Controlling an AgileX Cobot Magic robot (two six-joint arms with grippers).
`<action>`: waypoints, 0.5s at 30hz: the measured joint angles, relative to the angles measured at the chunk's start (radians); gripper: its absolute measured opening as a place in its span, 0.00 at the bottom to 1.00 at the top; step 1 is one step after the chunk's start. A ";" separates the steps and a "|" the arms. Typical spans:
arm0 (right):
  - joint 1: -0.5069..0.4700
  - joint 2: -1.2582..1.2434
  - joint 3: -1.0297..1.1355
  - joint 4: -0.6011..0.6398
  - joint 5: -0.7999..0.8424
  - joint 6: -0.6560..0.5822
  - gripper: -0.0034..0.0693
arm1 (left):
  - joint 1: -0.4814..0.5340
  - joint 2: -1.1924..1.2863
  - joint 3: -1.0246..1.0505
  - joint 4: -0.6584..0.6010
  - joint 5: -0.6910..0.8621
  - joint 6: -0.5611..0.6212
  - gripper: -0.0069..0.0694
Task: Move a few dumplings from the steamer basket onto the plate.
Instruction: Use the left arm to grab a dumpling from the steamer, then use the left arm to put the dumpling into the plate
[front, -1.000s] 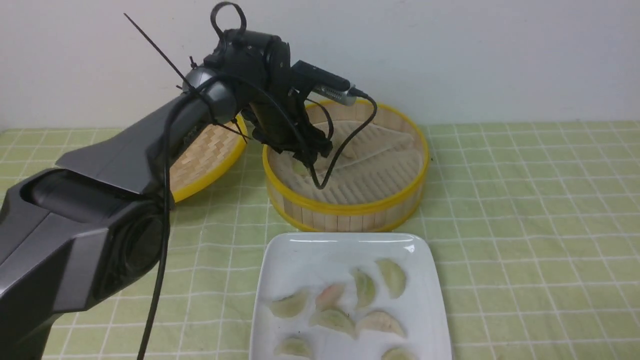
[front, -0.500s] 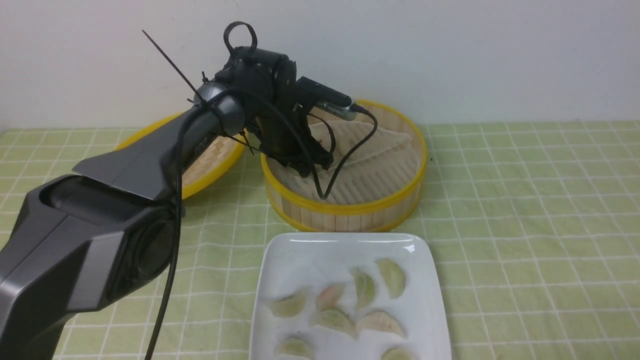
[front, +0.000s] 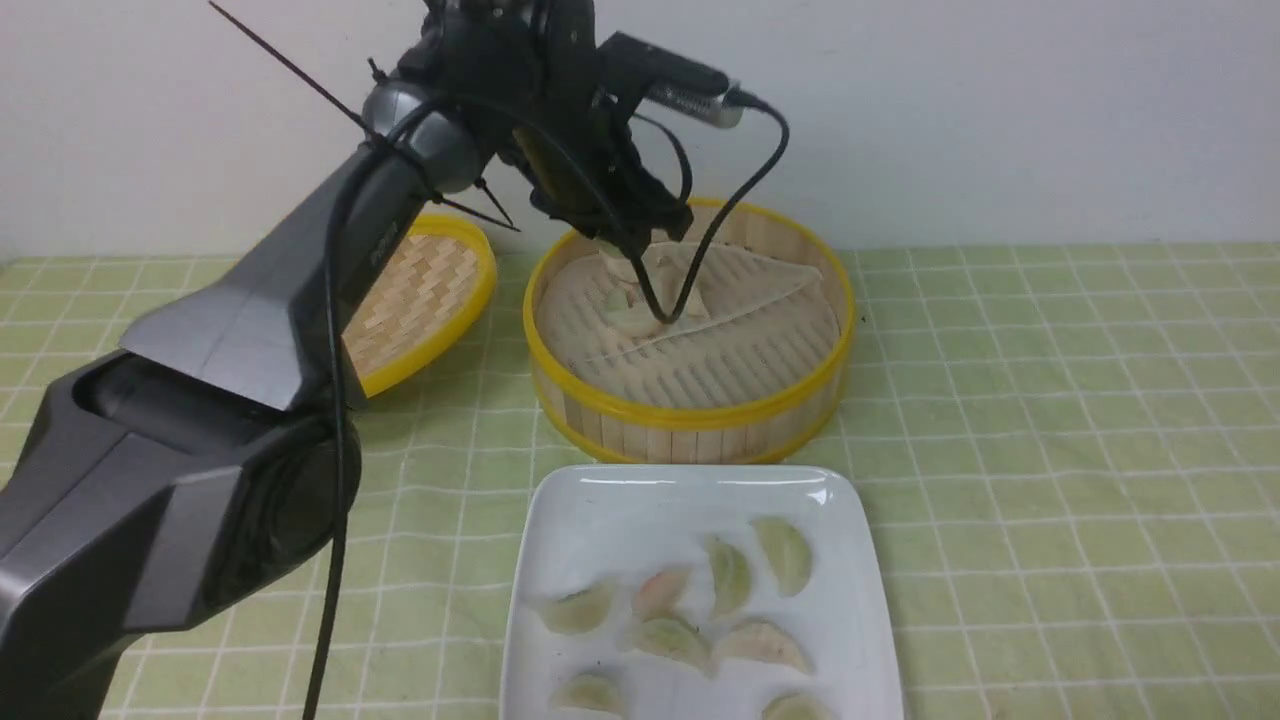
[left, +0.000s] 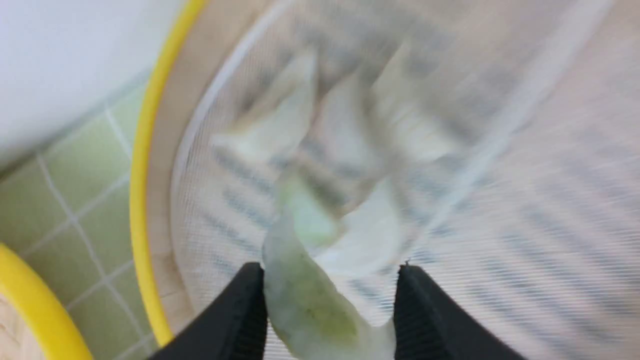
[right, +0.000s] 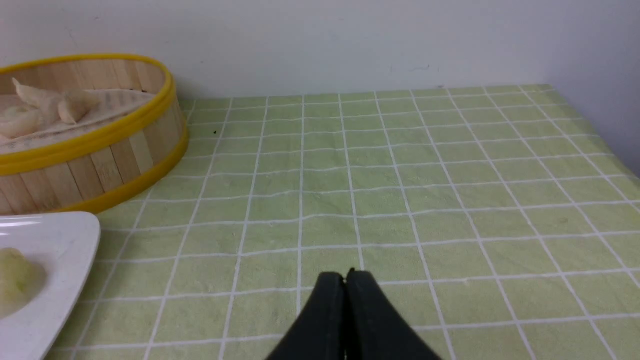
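My left gripper (front: 640, 240) hangs above the back left of the steamer basket (front: 700, 415), shut on a pale green dumpling (left: 310, 305) that sits between its two black fingers (left: 245, 305). In the left wrist view (left: 330, 269) the basket floor below is blurred, with other whitish dumplings (left: 280, 130) on the liner. A few dumplings (front: 630, 315) lie in the basket. The white plate (front: 600, 500) in front of the basket holds several dumplings (front: 730, 575). My right gripper (right: 345, 274) is shut and empty over the tablecloth, right of the plate (right: 55, 235).
The shallow woven yellow-rimmed lid (front: 430, 300) lies left of the basket. A green checked cloth (front: 1050, 420) covers the table. A black cable (front: 720, 230) hangs from the left wrist camera into the basket. The wall stands close behind.
My left arm dipped into the basket's left side, then began to rise with a dumpling between its fingers. The dumplings on the plate have not moved.
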 joint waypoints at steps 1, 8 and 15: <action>0.000 0.000 0.000 0.000 0.000 0.000 0.03 | -0.005 -0.045 0.027 -0.036 0.003 -0.003 0.48; 0.000 0.000 0.000 0.000 0.000 0.000 0.03 | -0.043 -0.337 0.431 -0.093 0.003 -0.006 0.48; 0.000 0.000 0.000 0.000 0.000 0.000 0.03 | -0.070 -0.498 0.909 -0.100 0.003 0.004 0.47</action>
